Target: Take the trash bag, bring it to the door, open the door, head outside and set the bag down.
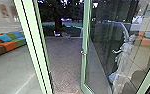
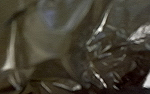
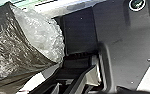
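Paved yard (image 1: 63, 62) beyond open door (image 1: 85, 37): exit seemed in hand, needing trash bag (image 3: 6, 50) clear of frame (image 1: 38, 45); tools' state could not be told

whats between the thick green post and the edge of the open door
The head view shows paving in the gap between the green post and the door, with a tree trunk farther back.

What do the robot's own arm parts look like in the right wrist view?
A wide dark grey plate with a pale-ringed round fitting near one corner; beside it, a black jointed bar with a paler, angular piece. I can't make out cables or markings.
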